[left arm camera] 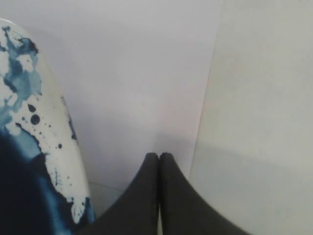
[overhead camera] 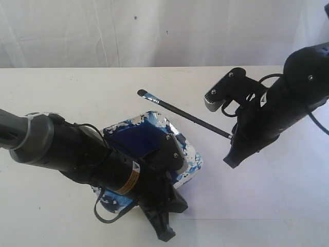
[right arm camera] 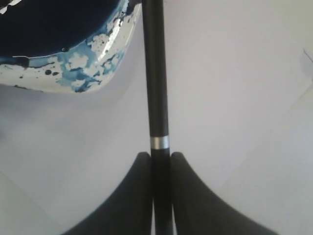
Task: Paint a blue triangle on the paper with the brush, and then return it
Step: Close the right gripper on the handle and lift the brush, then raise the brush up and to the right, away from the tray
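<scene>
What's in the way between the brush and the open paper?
Nothing visible: the right gripper holds the brush, and the paper beside the paint dish lies bare.

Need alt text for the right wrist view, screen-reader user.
The right gripper is shut on the black handle of the brush, right next to its silver band. The handle runs out over the white paper, past the rim of a blue-splattered paint dish.

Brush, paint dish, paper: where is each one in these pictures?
brush [overhead camera: 190, 117], exterior view, middle of its black handle.
paint dish [overhead camera: 191, 160], exterior view, its splattered rim.
paper [overhead camera: 257, 190], exterior view, bare white surface.
</scene>
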Tool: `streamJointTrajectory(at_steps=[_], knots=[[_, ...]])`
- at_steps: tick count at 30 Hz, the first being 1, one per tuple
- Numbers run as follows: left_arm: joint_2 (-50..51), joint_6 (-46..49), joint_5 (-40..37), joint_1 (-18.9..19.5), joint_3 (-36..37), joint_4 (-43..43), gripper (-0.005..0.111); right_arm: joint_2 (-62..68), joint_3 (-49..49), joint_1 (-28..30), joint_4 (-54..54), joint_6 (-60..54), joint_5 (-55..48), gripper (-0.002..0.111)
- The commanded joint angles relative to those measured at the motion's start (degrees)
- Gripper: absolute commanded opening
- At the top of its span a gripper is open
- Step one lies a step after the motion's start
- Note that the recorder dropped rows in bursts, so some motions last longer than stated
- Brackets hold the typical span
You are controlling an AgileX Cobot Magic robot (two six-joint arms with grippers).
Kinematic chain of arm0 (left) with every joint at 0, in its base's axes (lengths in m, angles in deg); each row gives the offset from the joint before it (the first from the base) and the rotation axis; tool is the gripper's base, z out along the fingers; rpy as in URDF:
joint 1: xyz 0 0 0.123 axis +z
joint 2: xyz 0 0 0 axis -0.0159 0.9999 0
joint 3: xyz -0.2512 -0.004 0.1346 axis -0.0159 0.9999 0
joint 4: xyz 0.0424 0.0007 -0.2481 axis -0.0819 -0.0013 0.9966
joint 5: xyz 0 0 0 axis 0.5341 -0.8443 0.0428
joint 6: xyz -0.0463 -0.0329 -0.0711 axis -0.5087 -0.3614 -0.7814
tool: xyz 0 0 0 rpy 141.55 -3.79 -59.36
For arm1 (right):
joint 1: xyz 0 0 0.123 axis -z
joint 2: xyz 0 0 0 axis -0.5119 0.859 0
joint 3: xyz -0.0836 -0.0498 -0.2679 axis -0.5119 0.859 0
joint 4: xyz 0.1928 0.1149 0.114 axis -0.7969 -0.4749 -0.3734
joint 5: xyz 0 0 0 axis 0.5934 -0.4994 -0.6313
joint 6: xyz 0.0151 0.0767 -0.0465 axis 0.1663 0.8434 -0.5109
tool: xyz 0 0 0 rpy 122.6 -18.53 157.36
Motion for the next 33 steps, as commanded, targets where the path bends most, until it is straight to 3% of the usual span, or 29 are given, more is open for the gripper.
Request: streamJointTrajectory(at_steps=[1,7,16,33], knots=[[-0.20,-0.37,-0.41,-0.19,0.06,-0.11,0.000,3.84,-0.13,-0.09,2.73,0.01,1.60,0.000],[-0.20,-0.37,-0.41,-0.19,0.06,-0.11,0.000,8.39,-0.13,0.01,8.19,2.43,2.47,0.000],[-0.20,-0.37,-0.41,-0.19,0.06,-0.11,0.000,9.33,-0.13,0.01,21.86,14.87,3.23,0.000],[-0.20,-0.37,-0.41,-0.19,0.06,-0.11,0.000,9.21,-0.13,0.01,23.16,16.27,2.99,0.000]])
